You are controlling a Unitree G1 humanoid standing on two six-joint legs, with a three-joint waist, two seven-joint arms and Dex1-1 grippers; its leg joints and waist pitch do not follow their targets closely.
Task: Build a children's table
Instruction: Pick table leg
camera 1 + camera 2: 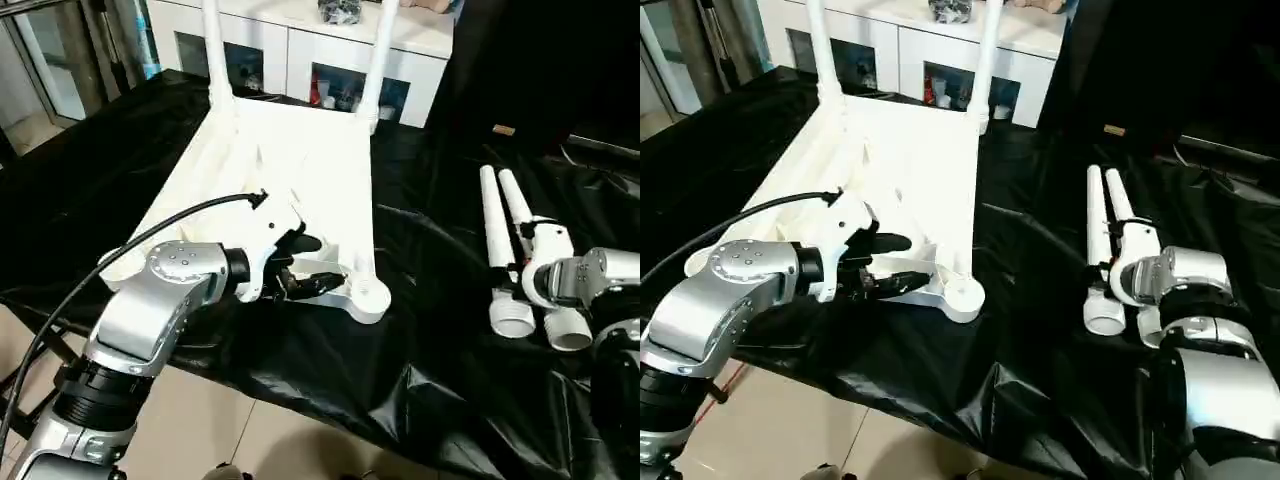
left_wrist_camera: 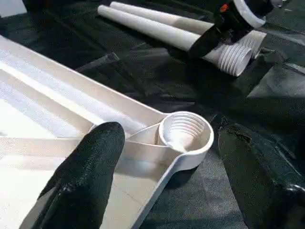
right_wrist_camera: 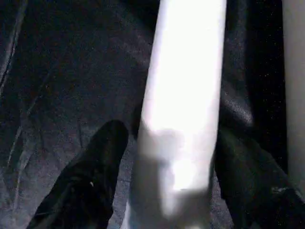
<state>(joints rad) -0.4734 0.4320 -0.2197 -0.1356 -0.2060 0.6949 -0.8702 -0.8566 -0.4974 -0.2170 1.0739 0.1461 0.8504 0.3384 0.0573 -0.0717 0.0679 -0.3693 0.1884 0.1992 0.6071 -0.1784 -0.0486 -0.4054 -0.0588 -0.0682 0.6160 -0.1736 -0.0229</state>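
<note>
Table top (image 1: pixel 290 170): lies underside up on the black sheet (image 1: pixel 420 330), at the scene's centre.
Fitted legs: two, the far-left leg (image 1: pixel 213 45) and the far-right leg (image 1: pixel 378 60), stand upright in the sockets at 12 o'clock.
Empty socket (image 2: pixel 185 133): near-right corner, at 5 o'clock of the top, threads bare.
Loose legs (image 1: pixel 505 240): two, side by side at 3 o'clock, well apart from the top.
Left gripper (image 1: pixel 305 265): fingers spread astride the near rim beside the empty socket; whether it bears on the rim cannot be told.
Right gripper (image 3: pixel 167 181): fingers either side of one loose leg, not visibly clamped.
Progress: judged about half; two legs remain.
</note>
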